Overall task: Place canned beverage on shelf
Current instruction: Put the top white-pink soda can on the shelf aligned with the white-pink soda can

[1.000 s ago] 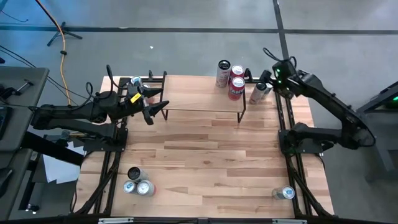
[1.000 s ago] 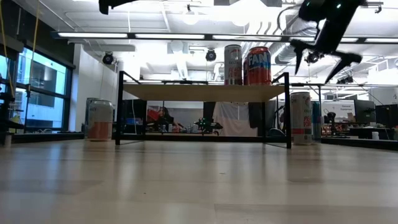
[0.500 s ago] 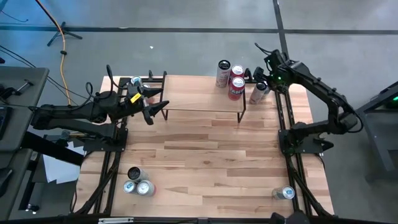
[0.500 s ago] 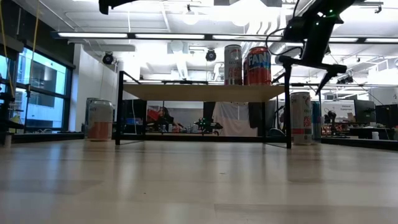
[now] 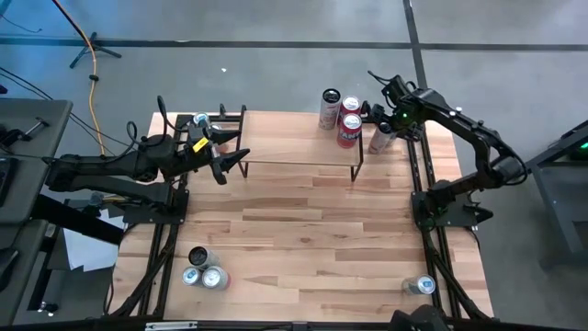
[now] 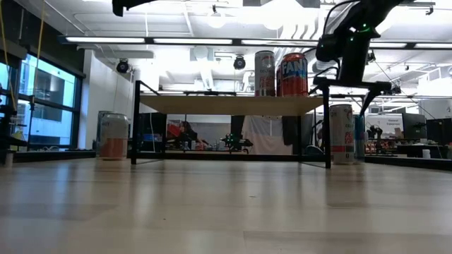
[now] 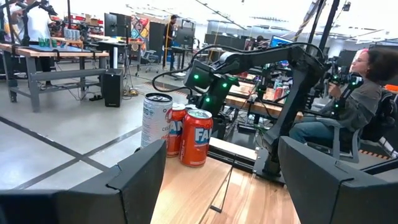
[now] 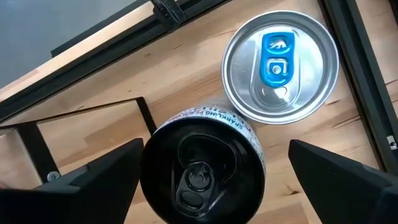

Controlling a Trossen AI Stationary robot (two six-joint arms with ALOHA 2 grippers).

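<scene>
Black-lidded can (image 8: 202,167) sits centred under my right gripper (image 8: 211,171), jaws wide, holding nothing. I'd descend straight, clearing the silver-lidded can (image 8: 281,66). Left gripper (image 5: 223,158) waits, part-open, empty.

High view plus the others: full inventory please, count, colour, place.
table: one, light wood, under everything
shelf: one, wood top and black legs, far middle
cans on shelf: three, one white, two red, at its right end
cans by shelf's right end: two, black lid and silver lid, on the table
cans left of shelf: two, one silver and orange, on the table
near-left cans: three, one black top and two silver tops
near-right can: one, silver top
people: at least three, one seated and others standing, beyond the table
left pincer: open, by shelf's left end
right pincer: open, above black-lid can
</scene>
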